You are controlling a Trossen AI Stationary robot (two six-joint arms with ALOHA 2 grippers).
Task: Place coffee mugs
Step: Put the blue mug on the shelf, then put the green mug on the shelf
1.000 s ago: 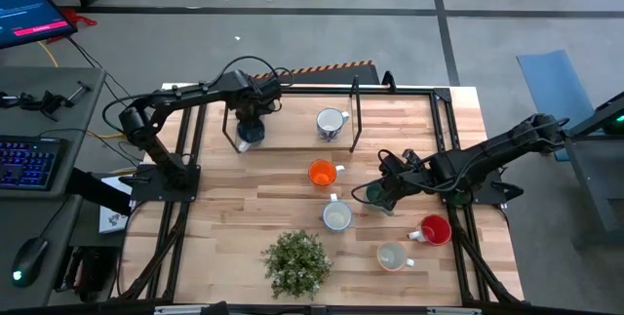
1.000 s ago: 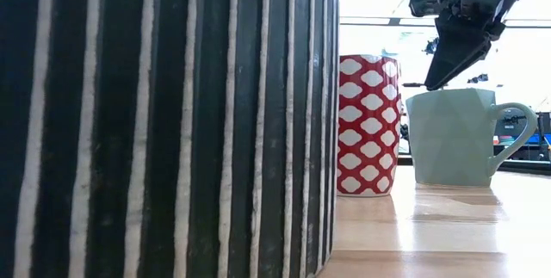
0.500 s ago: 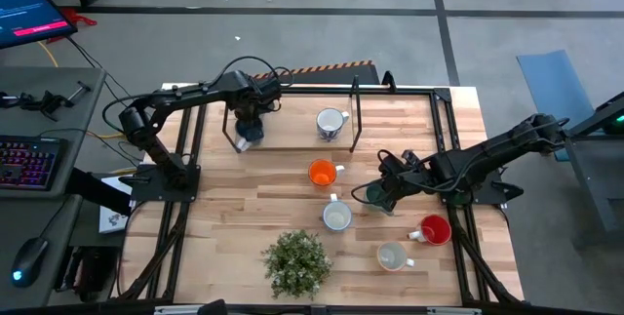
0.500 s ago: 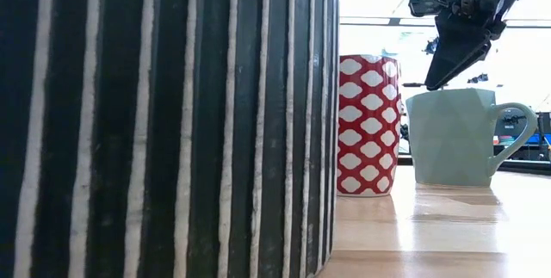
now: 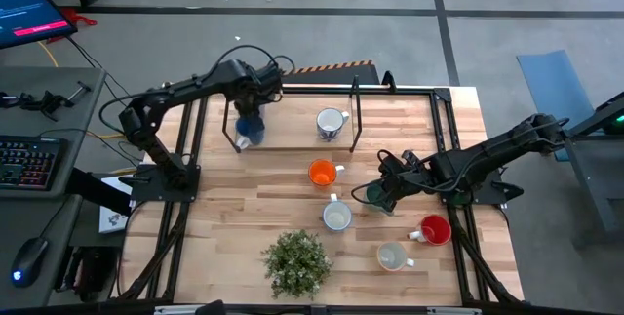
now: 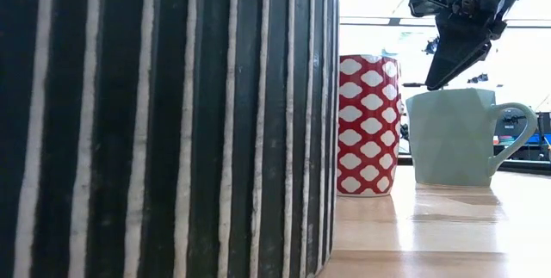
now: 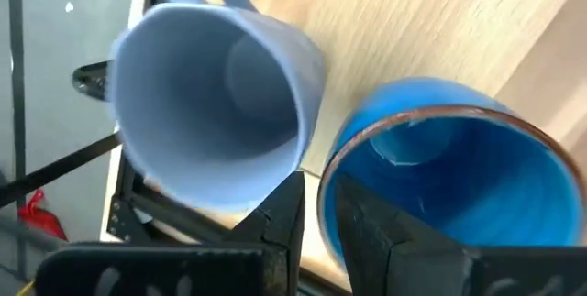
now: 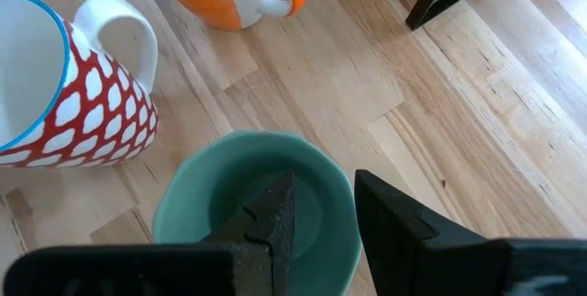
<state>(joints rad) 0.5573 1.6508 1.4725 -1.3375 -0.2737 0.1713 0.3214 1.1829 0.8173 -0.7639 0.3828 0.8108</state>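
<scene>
Wooden table (image 5: 292,213), left tool (image 7: 312,218) gapped astride blue mug (image 7: 449,186) rim, right tool (image 8: 321,206) gapped astride green mug (image 8: 257,204) rim

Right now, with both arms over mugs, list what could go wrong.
1. The left gripper sits with one finger in the narrow gap between the blue mug and the grey-blue mug; lifting out could drag or tip either one.
2. The right gripper straddles the green mug's rim; the red-and-white patterned mug stands close by and could be bumped when it moves.
</scene>
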